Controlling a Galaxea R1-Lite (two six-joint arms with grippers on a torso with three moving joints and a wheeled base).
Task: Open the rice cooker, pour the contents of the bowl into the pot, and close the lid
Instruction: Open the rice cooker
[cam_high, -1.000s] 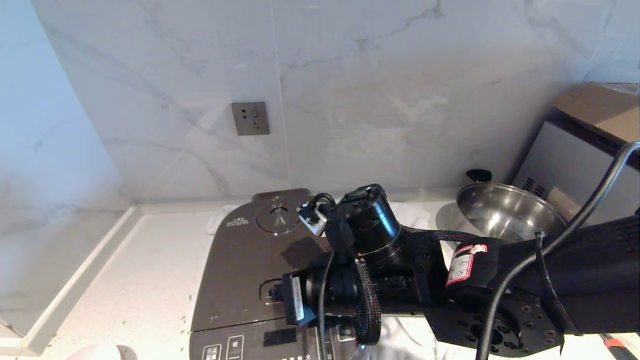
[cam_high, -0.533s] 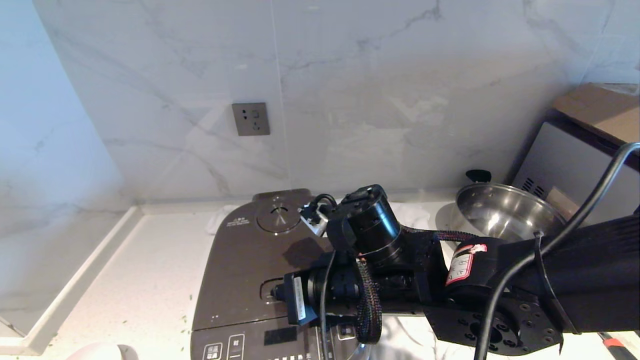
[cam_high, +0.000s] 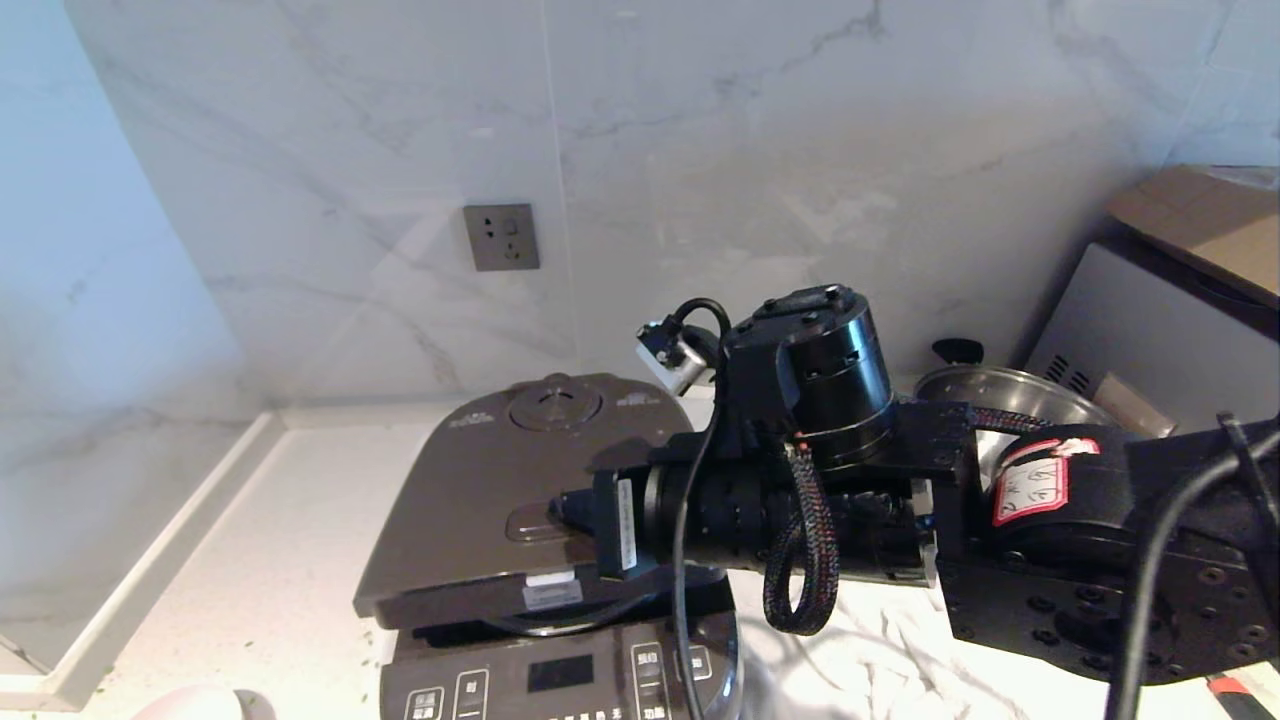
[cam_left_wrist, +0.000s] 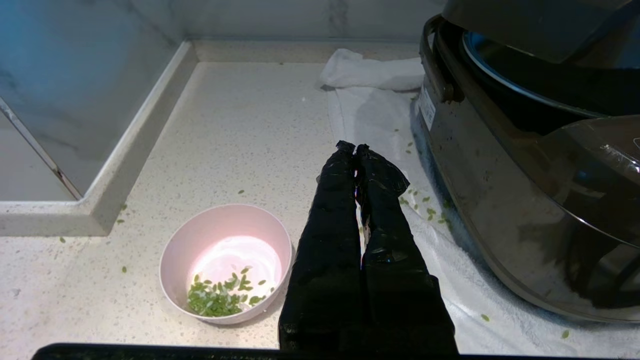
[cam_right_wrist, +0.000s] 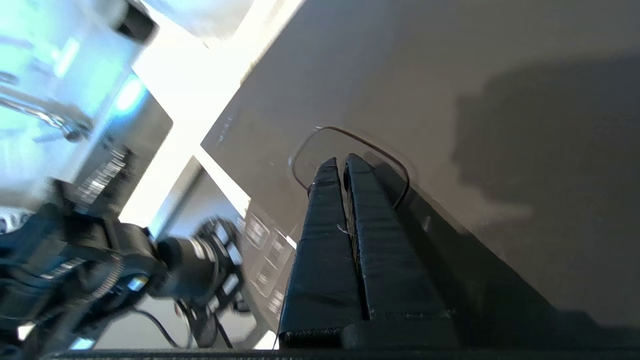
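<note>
The dark brown rice cooker (cam_high: 560, 680) stands in the middle of the counter. Its lid (cam_high: 480, 520) is tilted up at the front, leaving a dark gap above the control panel. My right gripper (cam_high: 553, 510) is shut, and its tips (cam_right_wrist: 341, 162) rest on the lid's rectangular button (cam_right_wrist: 350, 142). The pot is hidden under the lid. The pink bowl (cam_left_wrist: 225, 260) sits on the counter left of the cooker (cam_left_wrist: 500, 200), with the green contents (cam_left_wrist: 215, 299) heaped on one side. My left gripper (cam_left_wrist: 355, 148) hangs shut between bowl and cooker, holding nothing.
A steel pan (cam_high: 1000, 400) stands behind my right arm, with a grey appliance and carton (cam_high: 1180, 300) further right. A white cloth (cam_left_wrist: 370, 70) lies under and behind the cooker. Green bits are scattered on the counter. A raised ledge (cam_high: 150, 570) bounds the counter's left side.
The lid has sprung up from flat to partly raised at the front. My right arm has risen with it, its tips still at the lid button. The left arm has not moved.
</note>
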